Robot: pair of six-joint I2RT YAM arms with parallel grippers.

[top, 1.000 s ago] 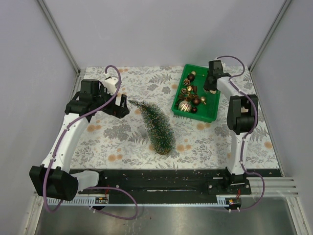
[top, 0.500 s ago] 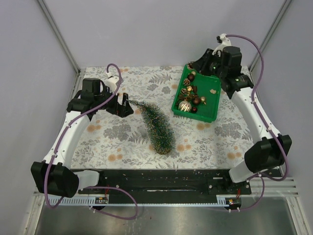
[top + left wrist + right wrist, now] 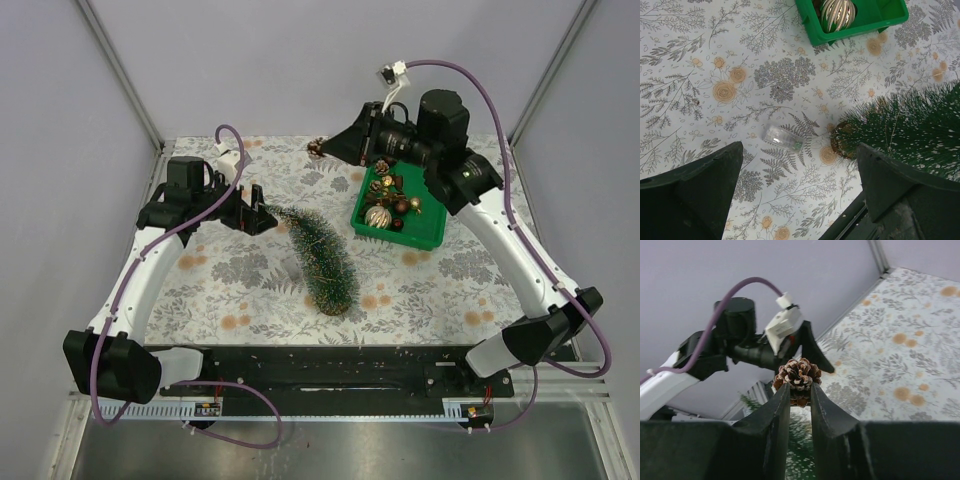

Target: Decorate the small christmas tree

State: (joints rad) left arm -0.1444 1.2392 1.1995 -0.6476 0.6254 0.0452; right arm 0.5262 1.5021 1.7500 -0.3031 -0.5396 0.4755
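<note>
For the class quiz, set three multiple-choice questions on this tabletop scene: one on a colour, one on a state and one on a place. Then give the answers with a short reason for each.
1. What colour is the bin of ornaments?
A. Red
B. Blue
C. Green

2. How is the small christmas tree placed?
A. Standing upright
B. Lying on its side on the table
C. Inside the bin

3. Where is the pine cone?
A. In the bin
B. Pinched in the right gripper, clear of the table
C. Stuck on the tree

Answers:
1 C: the bin's walls are green in the top and left wrist views.
2 A: the top view shows it rising from its base on the tabletop.
3 B: the right wrist view shows the cone squeezed between the two fingers.
</note>
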